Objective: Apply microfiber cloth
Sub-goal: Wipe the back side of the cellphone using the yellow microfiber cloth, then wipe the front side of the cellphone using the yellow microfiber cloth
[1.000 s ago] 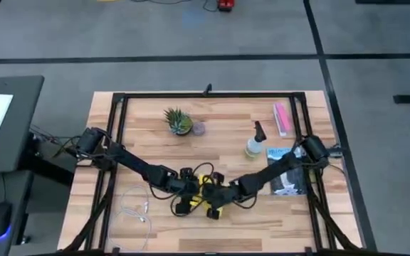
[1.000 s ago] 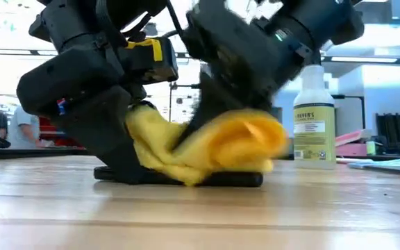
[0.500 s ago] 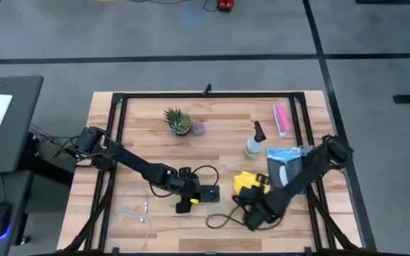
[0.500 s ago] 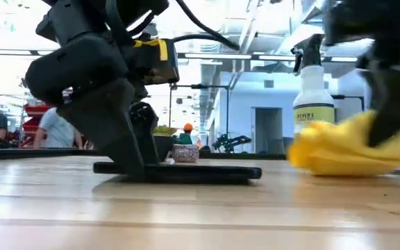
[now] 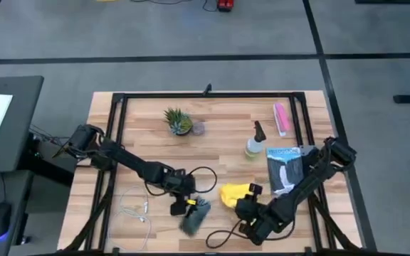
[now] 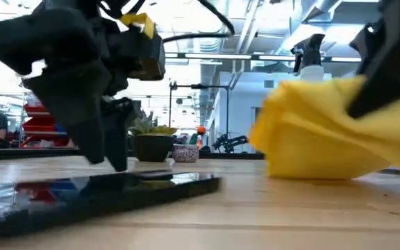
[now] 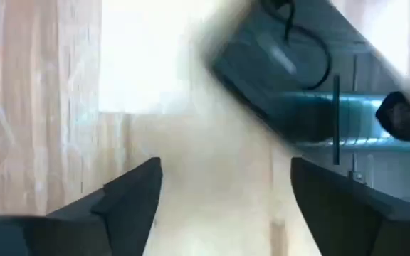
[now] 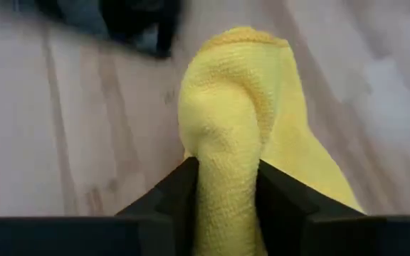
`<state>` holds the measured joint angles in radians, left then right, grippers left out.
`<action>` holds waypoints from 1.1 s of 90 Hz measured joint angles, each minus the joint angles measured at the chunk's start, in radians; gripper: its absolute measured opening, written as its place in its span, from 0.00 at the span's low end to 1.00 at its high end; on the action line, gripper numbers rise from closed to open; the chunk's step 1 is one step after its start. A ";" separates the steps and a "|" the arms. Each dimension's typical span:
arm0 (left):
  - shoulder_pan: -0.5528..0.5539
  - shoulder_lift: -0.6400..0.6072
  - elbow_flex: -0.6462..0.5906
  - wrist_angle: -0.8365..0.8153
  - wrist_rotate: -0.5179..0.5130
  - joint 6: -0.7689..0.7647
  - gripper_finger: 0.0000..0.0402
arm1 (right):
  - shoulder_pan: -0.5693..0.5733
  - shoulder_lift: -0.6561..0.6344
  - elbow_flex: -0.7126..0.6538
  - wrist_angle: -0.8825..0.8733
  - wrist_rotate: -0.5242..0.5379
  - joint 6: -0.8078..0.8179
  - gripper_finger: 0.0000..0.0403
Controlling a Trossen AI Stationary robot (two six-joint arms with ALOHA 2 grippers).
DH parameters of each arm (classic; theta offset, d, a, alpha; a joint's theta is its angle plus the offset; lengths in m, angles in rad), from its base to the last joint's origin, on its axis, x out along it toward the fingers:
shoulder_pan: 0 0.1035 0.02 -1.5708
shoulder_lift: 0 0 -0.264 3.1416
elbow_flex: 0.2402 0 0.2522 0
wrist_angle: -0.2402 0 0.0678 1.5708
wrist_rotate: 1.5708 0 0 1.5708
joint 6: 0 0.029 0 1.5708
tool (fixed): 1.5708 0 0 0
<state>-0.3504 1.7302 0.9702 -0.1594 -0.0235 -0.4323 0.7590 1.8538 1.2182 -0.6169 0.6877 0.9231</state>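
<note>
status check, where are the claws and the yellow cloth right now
Right claw shut on microfiber cloth, front-centre of table. Left claw open, over black smartphone. Nothing between cloth and phone.

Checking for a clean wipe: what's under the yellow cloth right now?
Bare wooden table lies under the yellow cloth, which the right gripper pinches. The phone lies apart, by the left gripper. The spot beneath the cloth's middle is hidden.

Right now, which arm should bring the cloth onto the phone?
Right. Its claw is shut on the cloth, just beside the phone. The left claw is open at the phone, holding nothing.
</note>
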 joint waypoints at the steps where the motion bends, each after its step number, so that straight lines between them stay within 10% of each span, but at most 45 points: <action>1: 0.000 -0.002 0.001 0.001 -0.002 0.000 0.66 | 0.002 0.000 0.000 0.001 0.008 0.004 0.28; 30: -0.027 -0.166 0.002 -0.123 -0.122 0.163 0.53 | 0.016 -0.002 0.004 -0.042 0.053 0.036 0.29; 49: -0.240 -0.293 0.036 -0.258 -0.100 0.503 0.52 | 0.018 -0.006 0.043 0.002 0.022 -0.032 0.41; 99: -0.400 0.039 0.084 -0.039 -0.219 0.710 0.77 | -0.037 -0.002 0.043 0.394 -0.221 -0.351 0.70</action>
<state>-0.7506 1.7692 1.0542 -0.1988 -0.2425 0.2775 0.7225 1.8522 1.2613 -0.2229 0.4663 0.5721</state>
